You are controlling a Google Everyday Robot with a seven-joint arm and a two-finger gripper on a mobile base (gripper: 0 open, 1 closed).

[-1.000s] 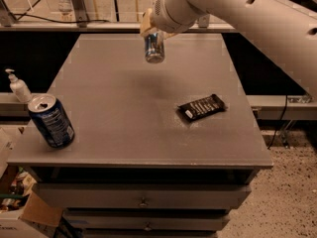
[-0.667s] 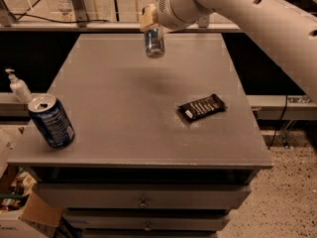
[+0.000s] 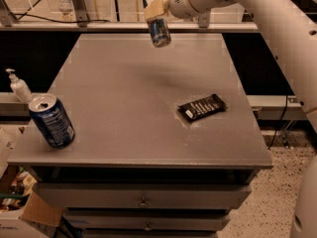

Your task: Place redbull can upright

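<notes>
above the table (image 3: pixel 124 83), toward twelve o'clock, the gripper (image 3: pixel 154 8) is clenched on the top end of the redbull can (image 3: pixel 159 31), which hangs clear of the surface, clearly tilted. a dark-blue soda can (image 3: pixel 51 122) stands at eight o'clock; a black snack bar (image 3: pixel 202 107) lies at four o'clock.

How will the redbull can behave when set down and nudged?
The redbull can, held in the gripper above the far side of the table, is slim and tall, so it probably tips easily. Its round, smooth metal body would likely roll if it fell and may slip in a loose grip.
</notes>
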